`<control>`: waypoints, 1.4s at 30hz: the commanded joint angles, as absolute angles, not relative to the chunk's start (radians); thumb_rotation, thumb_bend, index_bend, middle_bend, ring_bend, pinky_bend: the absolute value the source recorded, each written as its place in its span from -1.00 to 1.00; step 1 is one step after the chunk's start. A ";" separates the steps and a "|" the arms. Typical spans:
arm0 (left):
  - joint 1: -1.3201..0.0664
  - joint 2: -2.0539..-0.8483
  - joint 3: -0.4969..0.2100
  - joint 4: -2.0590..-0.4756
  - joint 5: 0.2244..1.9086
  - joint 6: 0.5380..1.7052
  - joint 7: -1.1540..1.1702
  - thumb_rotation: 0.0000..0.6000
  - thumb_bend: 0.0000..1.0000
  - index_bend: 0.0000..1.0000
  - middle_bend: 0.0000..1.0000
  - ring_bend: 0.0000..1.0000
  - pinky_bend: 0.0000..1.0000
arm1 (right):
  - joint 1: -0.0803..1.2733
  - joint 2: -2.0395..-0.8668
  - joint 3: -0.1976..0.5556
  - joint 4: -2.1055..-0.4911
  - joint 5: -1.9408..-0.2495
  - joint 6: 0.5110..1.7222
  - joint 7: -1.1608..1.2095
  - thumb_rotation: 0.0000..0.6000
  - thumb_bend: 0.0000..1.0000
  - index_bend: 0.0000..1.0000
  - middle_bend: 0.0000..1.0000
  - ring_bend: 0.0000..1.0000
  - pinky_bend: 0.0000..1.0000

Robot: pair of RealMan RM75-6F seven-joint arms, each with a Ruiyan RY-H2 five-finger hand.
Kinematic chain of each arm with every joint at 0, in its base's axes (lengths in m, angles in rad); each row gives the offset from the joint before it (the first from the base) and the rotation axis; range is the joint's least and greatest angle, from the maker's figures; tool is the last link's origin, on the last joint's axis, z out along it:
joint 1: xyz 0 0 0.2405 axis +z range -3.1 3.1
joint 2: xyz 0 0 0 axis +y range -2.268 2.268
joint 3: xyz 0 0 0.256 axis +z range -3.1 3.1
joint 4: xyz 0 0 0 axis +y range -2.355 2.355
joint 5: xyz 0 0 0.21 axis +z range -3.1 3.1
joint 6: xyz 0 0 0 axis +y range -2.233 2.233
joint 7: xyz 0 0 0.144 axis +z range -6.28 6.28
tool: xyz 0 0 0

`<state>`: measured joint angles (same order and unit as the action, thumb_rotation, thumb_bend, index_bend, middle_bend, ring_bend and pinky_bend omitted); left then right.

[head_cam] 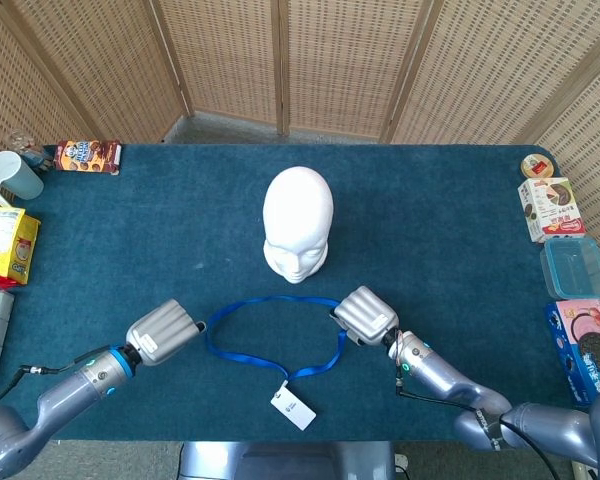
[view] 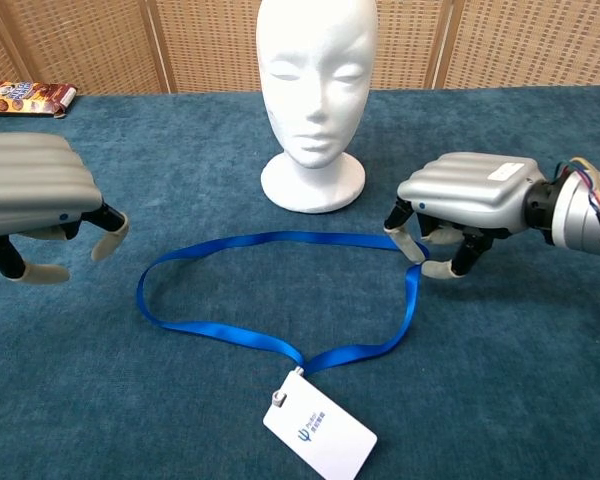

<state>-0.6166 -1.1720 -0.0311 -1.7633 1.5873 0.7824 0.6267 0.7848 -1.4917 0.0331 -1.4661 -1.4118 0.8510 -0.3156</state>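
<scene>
While its wrist is cut off at the picture's edge in the chest view, the left hand (view: 35,195) hovers palm down near the tabletop's (head_cam: 430,230) front edge, fingers apart, holding nothing, just left of the blue lanyard (view: 280,345). The white card (view: 320,432) lies at the front edge. Whether the right hand (view: 460,200) pinches the loop's right end, I cannot tell.

Left hand (view: 30,200) and right hand (view: 460,205) palm-down, left fingers apart, right fingers nearly closed.
</scene>
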 commanded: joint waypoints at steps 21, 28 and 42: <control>-0.716 -1.301 -0.006 -1.713 1.387 0.710 0.804 1.00 -0.43 -0.08 1.00 1.00 1.00 | 0.779 -1.514 0.030 -1.426 -1.408 0.841 -0.293 1.00 -0.09 0.36 1.00 1.00 1.00; -0.740 -1.326 0.004 -1.689 1.348 0.710 0.818 1.00 -0.43 -0.09 1.00 1.00 1.00 | 0.779 -1.519 0.032 -1.416 -1.408 0.840 -0.288 1.00 -0.08 0.37 1.00 1.00 1.00; -0.775 -1.362 0.027 -1.651 1.308 0.728 0.832 1.00 -0.43 -0.09 1.00 1.00 1.00 | 0.778 -1.526 0.033 -1.400 -1.409 0.836 -0.268 1.00 -0.08 0.38 1.00 1.00 1.00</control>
